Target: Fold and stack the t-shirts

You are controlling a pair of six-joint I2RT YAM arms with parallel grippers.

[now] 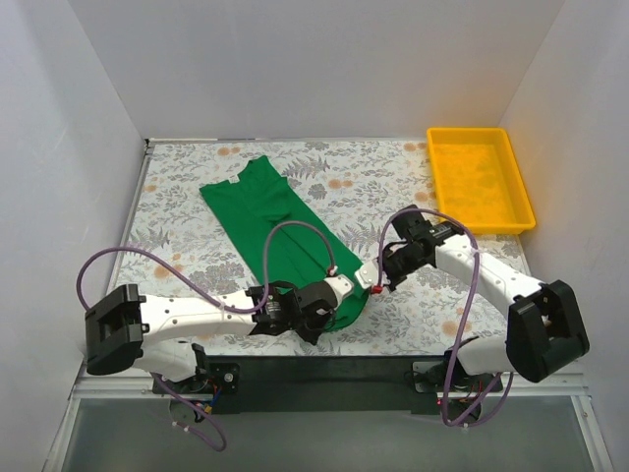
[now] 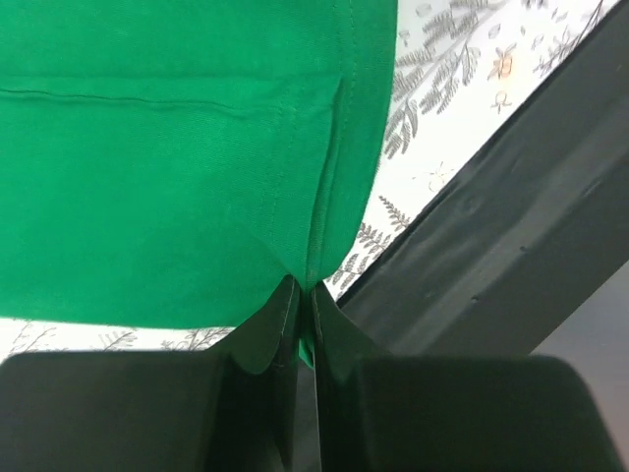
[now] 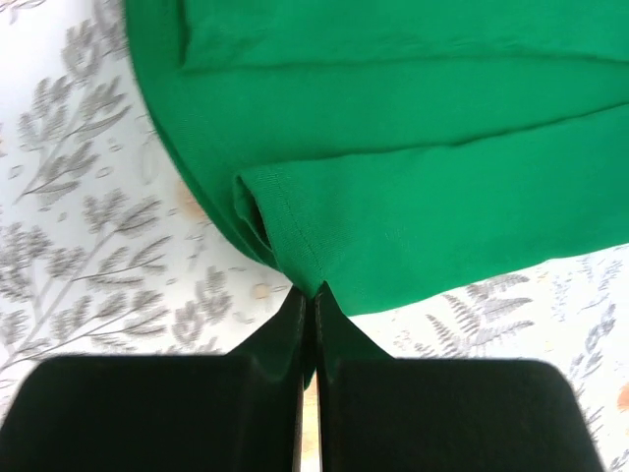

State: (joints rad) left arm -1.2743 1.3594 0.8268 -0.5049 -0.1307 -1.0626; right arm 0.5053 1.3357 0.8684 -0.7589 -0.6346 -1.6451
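The green t-shirt point(image 1: 267, 221) lies as a long narrow strip on the table, running diagonally from the far left toward the near middle, with its white neck label point(image 1: 234, 183) at the far end. My left gripper point(image 1: 342, 300) is shut on the near bottom edge of the shirt; in the left wrist view point(image 2: 305, 295) the cloth point(image 2: 177, 157) is pinched between the jaws. My right gripper point(image 1: 377, 283) is shut on the hem corner just to the right; the right wrist view point(image 3: 313, 295) shows the stitched hem point(image 3: 393, 197) clamped at the tips.
A yellow plastic tray point(image 1: 513, 182) stands at the far right of the table. The floral tablecloth point(image 1: 373, 187) covers the table. The black front rail point(image 2: 491, 256) runs close in front of the left gripper. White walls enclose the sides and back.
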